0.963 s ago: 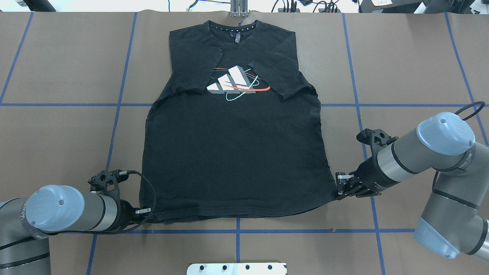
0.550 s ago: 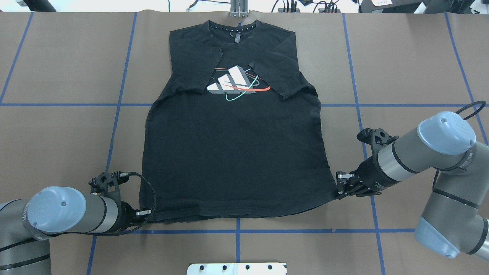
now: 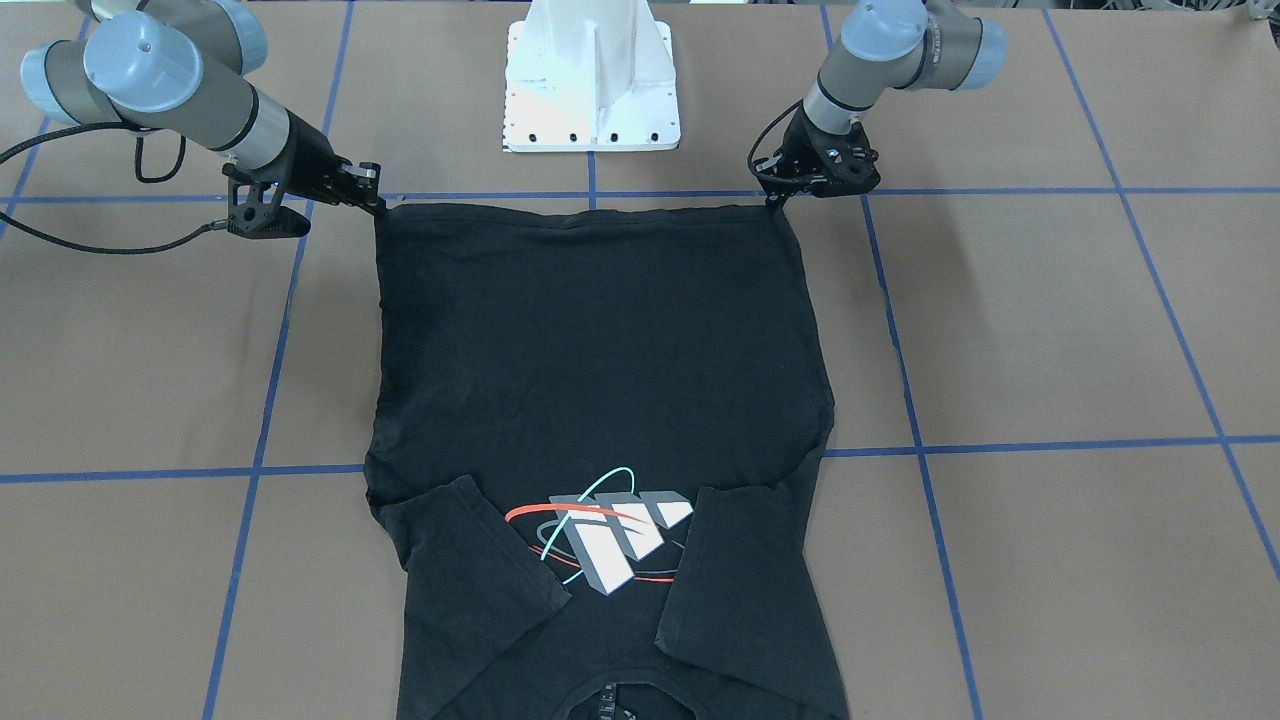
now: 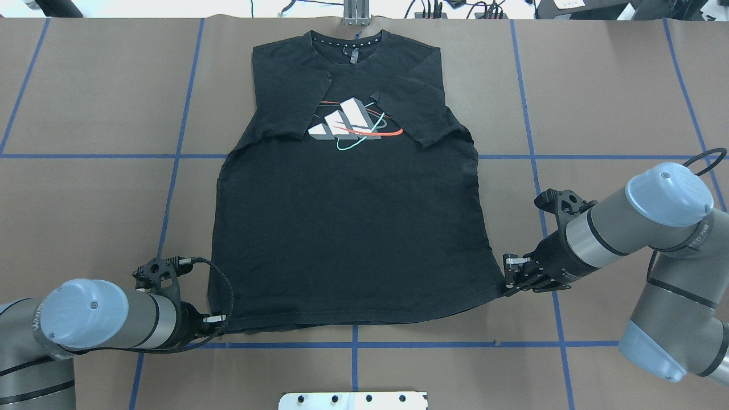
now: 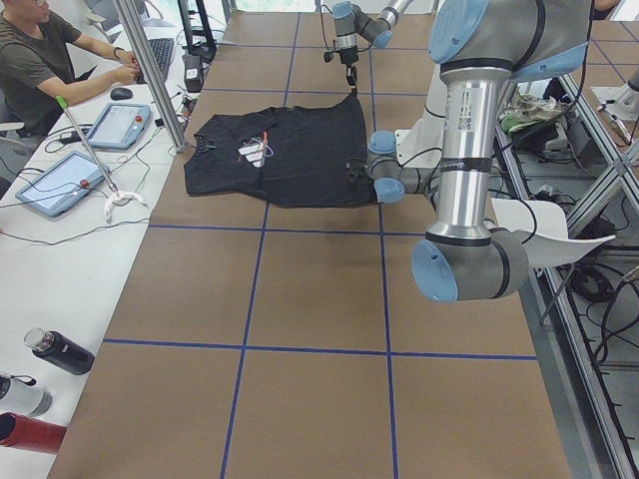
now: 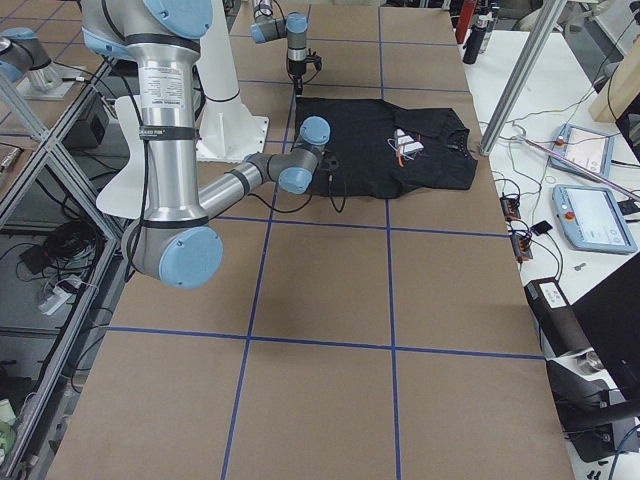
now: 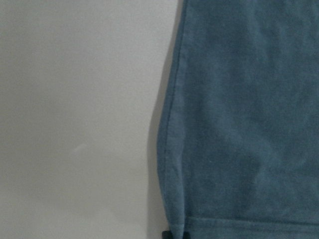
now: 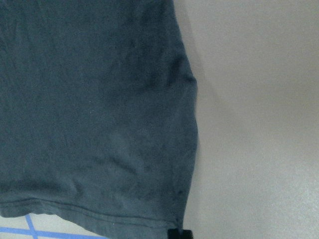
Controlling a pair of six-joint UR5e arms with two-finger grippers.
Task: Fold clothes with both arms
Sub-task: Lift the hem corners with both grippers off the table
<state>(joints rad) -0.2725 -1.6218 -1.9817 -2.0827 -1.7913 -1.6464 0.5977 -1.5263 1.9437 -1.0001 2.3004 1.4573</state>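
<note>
Not much has changed in the last second. My left hand (image 4: 216,323) just closed on its corner of the hem (image 4: 353,324), and my right hand (image 4: 508,279) stayed still, so the bottom edge looks much as it did. The T-shirt (image 4: 347,228) lies flat and face up in the middle of the tabletop (image 4: 85,228). Its collar (image 4: 347,39) is at the far edge and the hem is nearest me. Both sleeves (image 4: 418,114) are already folded in over the chest, crowding the logo (image 4: 353,122). Each hand sits at the very end of the hem, left on the left bottom corner and right on the right one. As far as I can tell both are pinched shut on the fabric, since each corner is drawn out to a little point at the fingers and my wrist cams show a fingertip right on the corner seam. I reckon I'm holding the corners wide and tight so the hem stays straight when I lift it and carry it up toward the collar. If the two sides go uneven, the fold will skew.
</note>
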